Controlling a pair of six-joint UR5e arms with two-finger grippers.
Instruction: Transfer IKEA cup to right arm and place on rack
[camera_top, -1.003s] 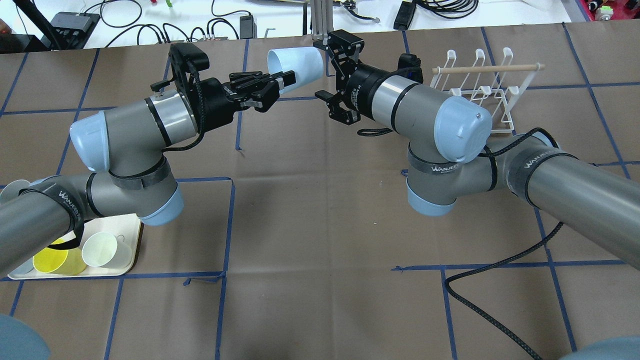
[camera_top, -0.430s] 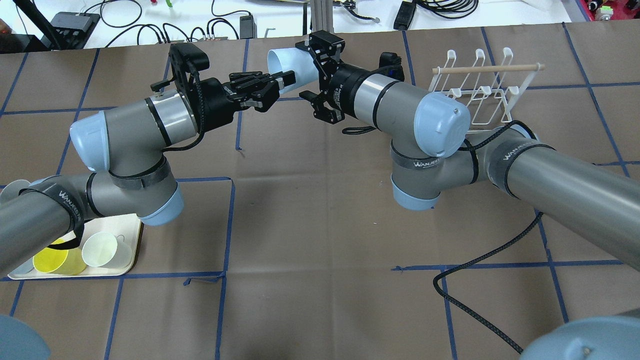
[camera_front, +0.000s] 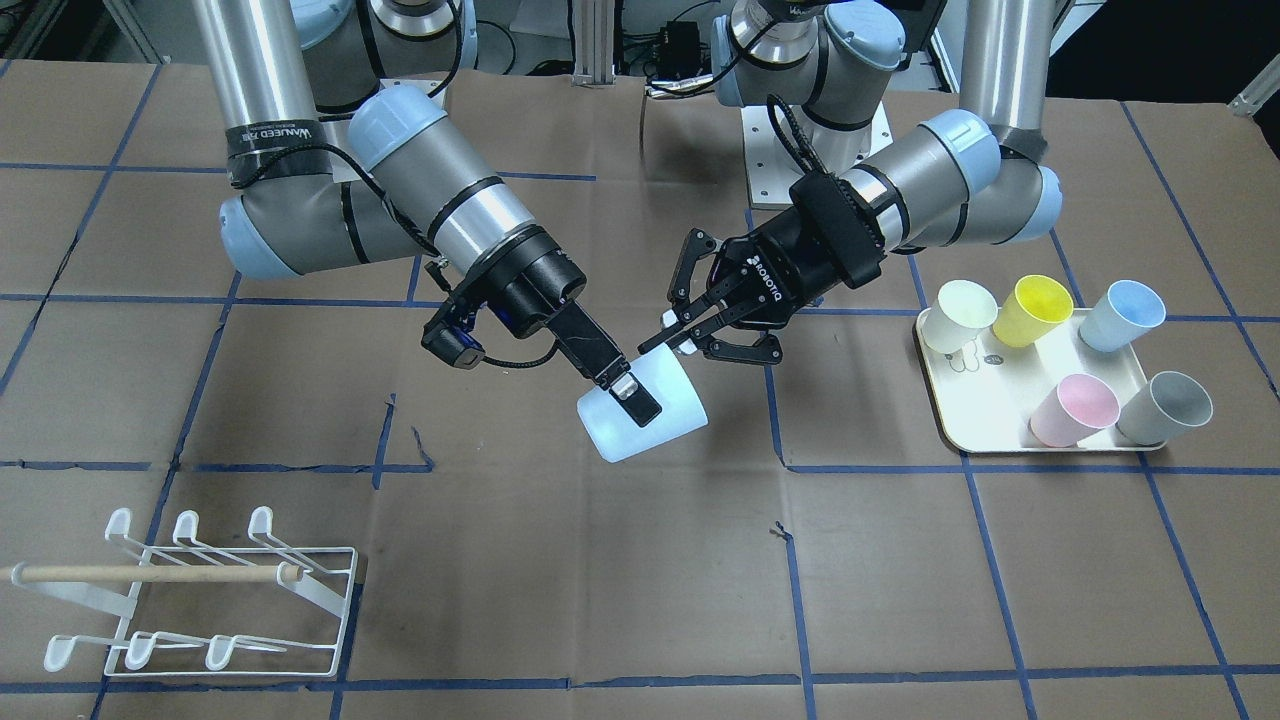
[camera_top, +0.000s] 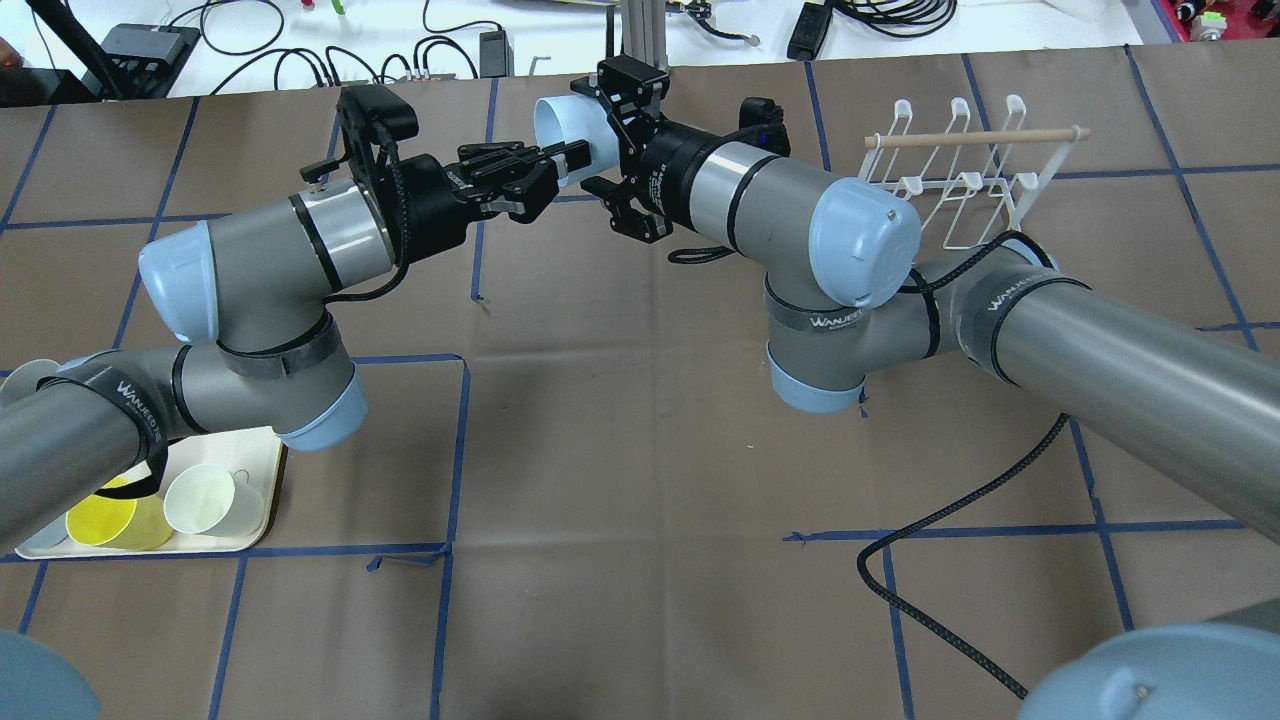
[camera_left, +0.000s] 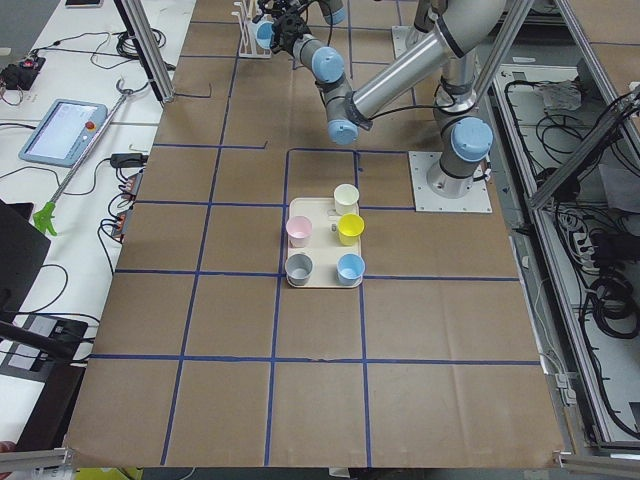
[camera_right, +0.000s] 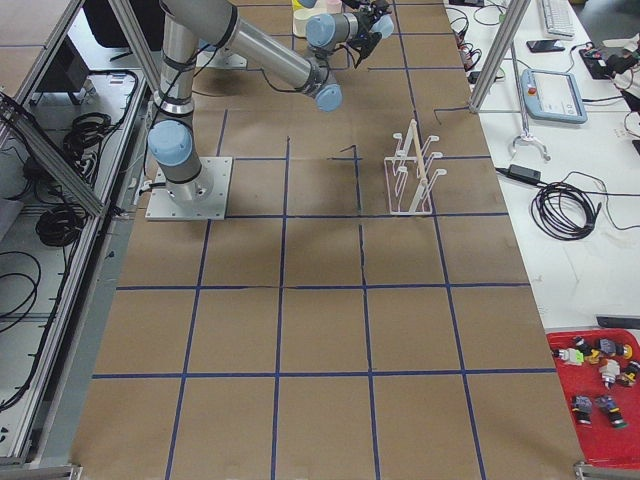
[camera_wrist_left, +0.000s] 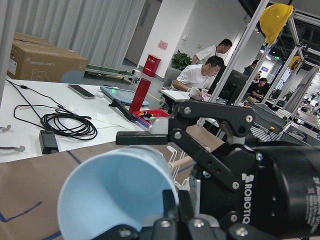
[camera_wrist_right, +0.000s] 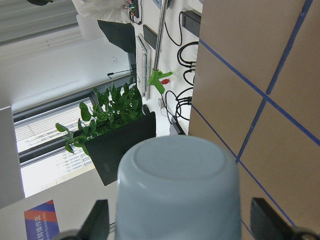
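Tape-gridded brown tabletop (camera_front: 600, 600) under the cup (camera_front: 677, 410): left fingers (camera_top: 572, 154) pinch its rim, right fingers (camera_front: 598, 358) apparently spread around its base.

Grey tubular left arm (camera_top: 250, 240) & right arm (camera_top: 1120, 370): pale-blue joint caps, silver wrist rings, black straps marked "WANJEED". Black braided cable (camera_top: 930, 516) off right arm. Black left gripper (camera_front: 675, 340) & right gripper (camera_top: 598, 148), both stamped "ROBOTIQ".
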